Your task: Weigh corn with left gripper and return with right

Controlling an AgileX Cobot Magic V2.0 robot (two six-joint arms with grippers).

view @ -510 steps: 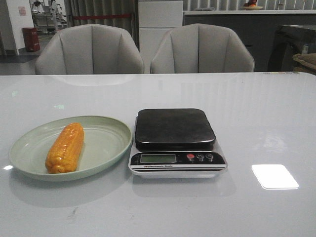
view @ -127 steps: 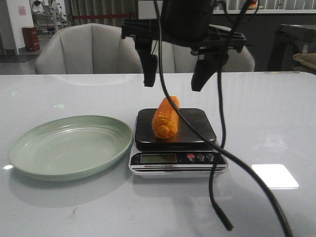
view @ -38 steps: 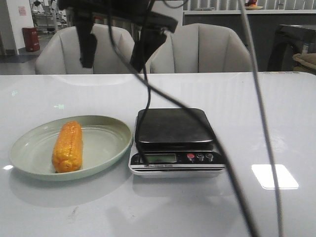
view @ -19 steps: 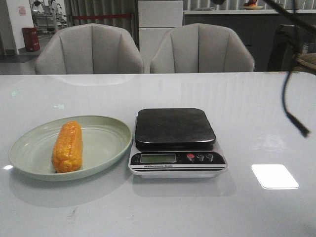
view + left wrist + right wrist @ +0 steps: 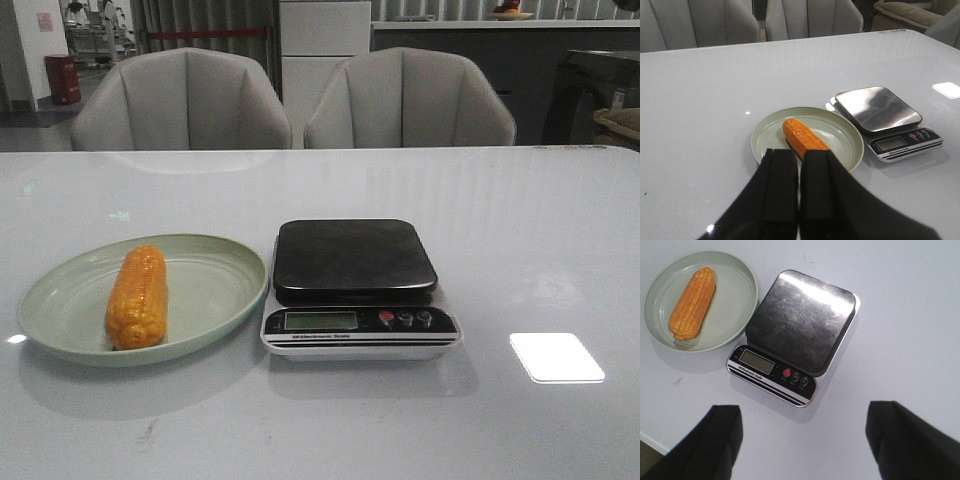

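Observation:
The orange-yellow corn (image 5: pixel 137 297) lies in the pale green plate (image 5: pixel 215 290), left of the scale (image 5: pixel 355 285), whose dark platform carries nothing. It also shows in the left wrist view (image 5: pixel 802 138) and the right wrist view (image 5: pixel 693 302). No arm shows in the front view. My left gripper (image 5: pixel 799 155) is shut and empty, pulled back on the near side of the plate (image 5: pixel 845 137). My right gripper (image 5: pixel 805 415) is open wide and empty, high above the table near the scale's (image 5: pixel 802 327) display edge.
Two grey chairs (image 5: pixel 185 100) stand behind the table's far edge. A bright light patch (image 5: pixel 556 357) lies on the white tabletop to the right of the scale.
An arm's black cable that hung at the upper right a second ago has lifted out of the front view. The corn stays in the plate.

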